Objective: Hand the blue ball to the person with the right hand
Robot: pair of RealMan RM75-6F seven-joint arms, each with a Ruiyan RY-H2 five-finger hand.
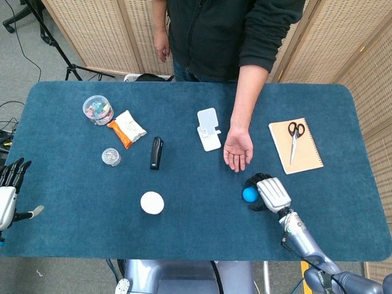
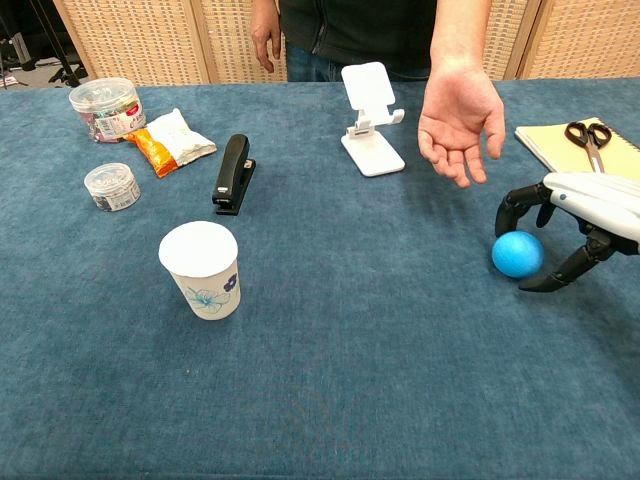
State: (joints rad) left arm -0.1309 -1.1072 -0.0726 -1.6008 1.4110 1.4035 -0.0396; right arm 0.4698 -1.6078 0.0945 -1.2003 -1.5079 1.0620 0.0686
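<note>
The blue ball [image 1: 248, 195] [image 2: 517, 254] lies on the blue table [image 1: 196, 233], just short of the person's open palm [image 1: 237, 150] [image 2: 458, 120]. My right hand [image 1: 267, 192] [image 2: 575, 215] is cupped over the ball from the right. Its fingers [image 2: 512, 205] curve down behind the ball and its thumb [image 2: 560, 275] sits low on the near right. Small gaps show between them and the ball, so nothing is gripped. My left hand [image 1: 8, 193] hovers at the table's left edge with fingers spread, holding nothing; the chest view does not show it.
A notebook [image 1: 295, 146] [image 2: 580, 160] with scissors [image 1: 295, 131] lies right of the palm. A white phone stand [image 1: 209, 128] [image 2: 368, 118] stands left of it. Further left are a paper cup [image 1: 152, 203] [image 2: 203, 270], a stapler [image 1: 157, 152], a snack packet [image 1: 127, 128] and two clear jars [image 1: 98, 109].
</note>
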